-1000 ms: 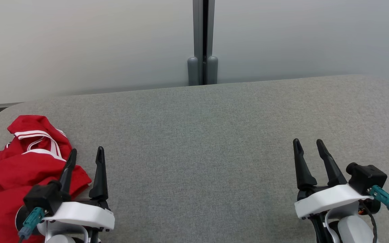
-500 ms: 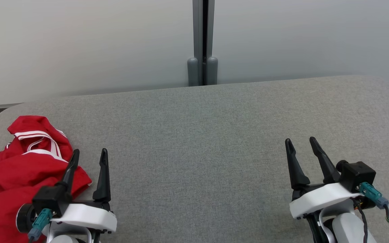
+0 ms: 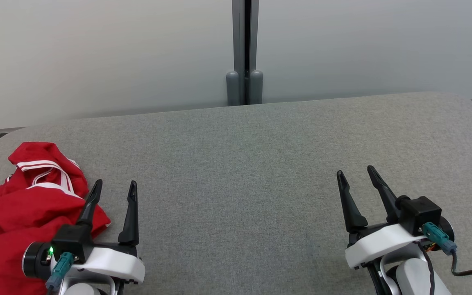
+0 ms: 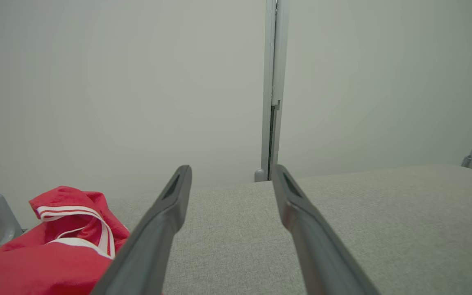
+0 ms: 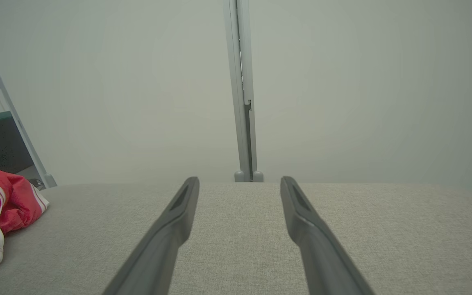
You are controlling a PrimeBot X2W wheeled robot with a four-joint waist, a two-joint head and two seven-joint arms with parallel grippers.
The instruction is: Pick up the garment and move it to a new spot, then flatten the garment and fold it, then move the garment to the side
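Red garment (image 3: 19, 213) with white stripes, crumpled in a heap at the left near corner of the grey fabric table (image 3: 236, 164). Lies bunched, neither flattened nor folded, with a striped edge raised at its far end. Runs past the lower left edge of the head view.

Just beside it, to its right, the left gripper (image 3: 115, 183): two dark fingers spread wide apart, nothing between them. Its left finger (image 3: 90, 203) crossing in front of the heap's right edge in the head view; touching the cloth or hanging over it, impossible to tell. Same in the left wrist view: garment (image 4: 55, 254) at the lower left, partly behind that finger, bare grey fabric in the gap of the left gripper (image 4: 231, 170). Small green light (image 3: 50, 250) lit on the wrist, just above the teal plug (image 3: 59, 265).

Well apart, at the table's right near side, the right gripper (image 3: 355, 171): fingers likewise spread, holding nothing, pointing toward the far edge. Over bare fabric, not touching the table. In the right wrist view, garment (image 5: 2, 205) far off at the left edge, away from the right gripper (image 5: 239, 180).

Beyond the table's far edge, pale wall panels (image 3: 96, 53) with a grey upright post (image 3: 244, 41) between them, two rounded grey caps (image 3: 244, 88) at its foot.
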